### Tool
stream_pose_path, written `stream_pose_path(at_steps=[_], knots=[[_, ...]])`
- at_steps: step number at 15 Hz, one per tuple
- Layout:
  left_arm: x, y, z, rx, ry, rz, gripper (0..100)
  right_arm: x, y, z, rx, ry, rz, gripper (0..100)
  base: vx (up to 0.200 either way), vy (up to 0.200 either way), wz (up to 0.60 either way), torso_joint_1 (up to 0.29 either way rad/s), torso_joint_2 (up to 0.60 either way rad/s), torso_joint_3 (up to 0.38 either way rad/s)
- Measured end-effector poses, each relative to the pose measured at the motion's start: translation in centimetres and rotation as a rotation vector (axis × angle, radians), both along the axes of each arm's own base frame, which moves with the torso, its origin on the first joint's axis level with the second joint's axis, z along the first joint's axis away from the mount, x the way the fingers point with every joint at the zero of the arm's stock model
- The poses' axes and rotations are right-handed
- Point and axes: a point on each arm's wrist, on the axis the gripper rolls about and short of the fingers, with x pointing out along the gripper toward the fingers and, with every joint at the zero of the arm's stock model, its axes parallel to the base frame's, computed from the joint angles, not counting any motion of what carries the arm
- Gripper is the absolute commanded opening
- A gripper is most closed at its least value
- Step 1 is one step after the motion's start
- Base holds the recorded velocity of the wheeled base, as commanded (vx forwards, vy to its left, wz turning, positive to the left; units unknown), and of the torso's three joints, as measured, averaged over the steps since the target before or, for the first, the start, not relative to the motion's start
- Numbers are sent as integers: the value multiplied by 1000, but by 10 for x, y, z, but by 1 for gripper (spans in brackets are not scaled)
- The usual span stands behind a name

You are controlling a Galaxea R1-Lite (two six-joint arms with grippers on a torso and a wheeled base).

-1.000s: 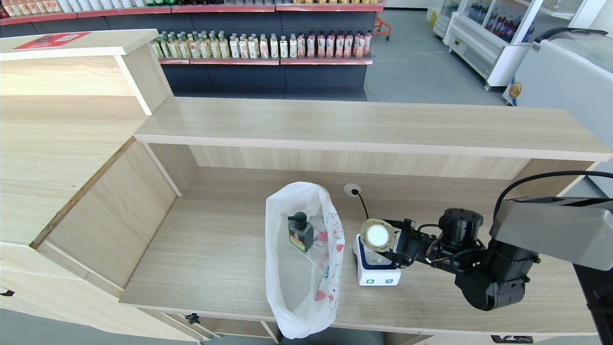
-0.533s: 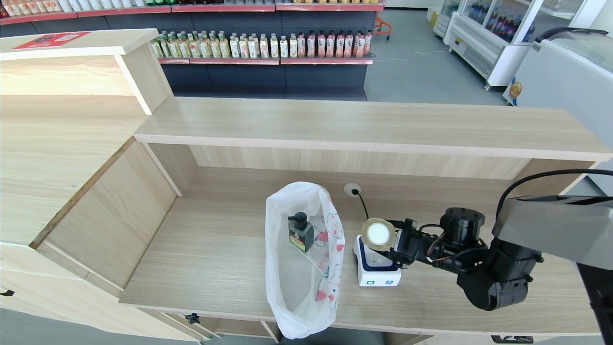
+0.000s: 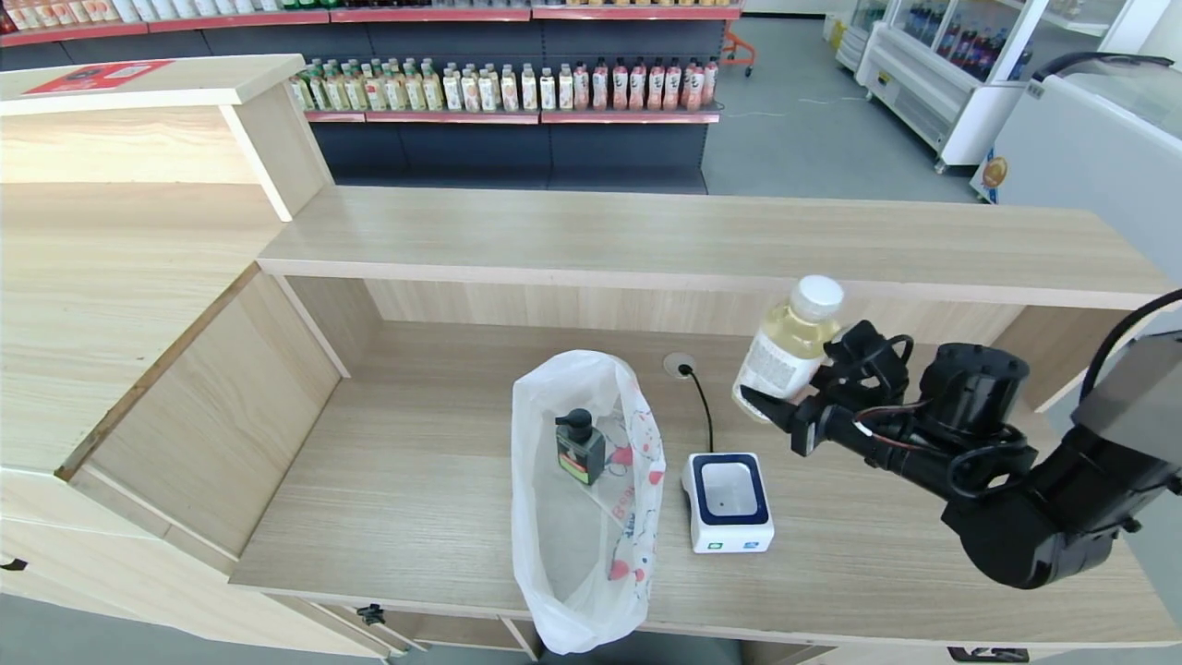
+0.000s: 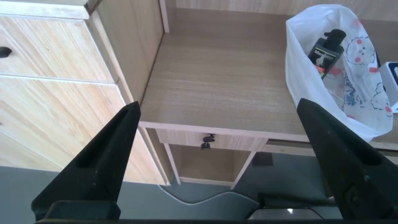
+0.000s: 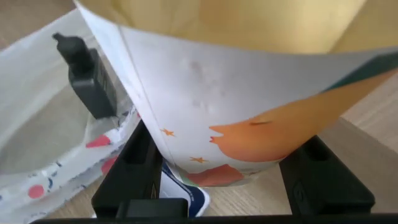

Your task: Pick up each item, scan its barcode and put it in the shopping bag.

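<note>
A bottle (image 3: 791,346) of pale yellow liquid with a white cap and white label is held nearly upright in the air, behind and to the right of the white barcode scanner (image 3: 728,501). My right gripper (image 3: 785,386) is shut on its lower part. In the right wrist view the bottle (image 5: 236,81) sits between the black fingers (image 5: 134,177). The white shopping bag (image 3: 586,499) stands open left of the scanner, with a dark pump bottle (image 3: 579,448) inside. My left gripper (image 4: 221,168) hangs open beyond the counter's front edge, left of the bag (image 4: 339,74).
The wooden counter (image 3: 416,480) has a raised ledge (image 3: 702,240) behind and a side wall (image 3: 212,406) at left. A black cable (image 3: 702,402) runs from a hole in the counter to the scanner. Drawers (image 4: 56,112) lie below the counter's left end.
My right gripper has lifted the bottle off the scanner, up and to the right, turning it from cap-toward-camera to nearly upright. The scanner window is now uncovered.
</note>
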Motion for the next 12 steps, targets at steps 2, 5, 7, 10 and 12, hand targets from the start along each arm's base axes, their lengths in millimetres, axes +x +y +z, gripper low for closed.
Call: stream_pose_path(at_steps=[2,5,7,10,12], knots=[[0,0,0,0,0,0,100,-23,12,16,116,147,-29,0,0,0,0,0,0,0],[0,0,0,0,0,0,100,-61,22,29,190,388,-20,0,0,0,0,0,0,0],[0,0,0,0,0,0,100,-72,26,40,204,366,4,0,0,0,0,0,0,0],[0,0,0,0,0,0,100,-78,25,41,200,367,8,0,0,0,0,0,0,0],[0,0,0,0,0,0,100,-81,24,38,188,377,8,0,0,0,0,0,0,0]])
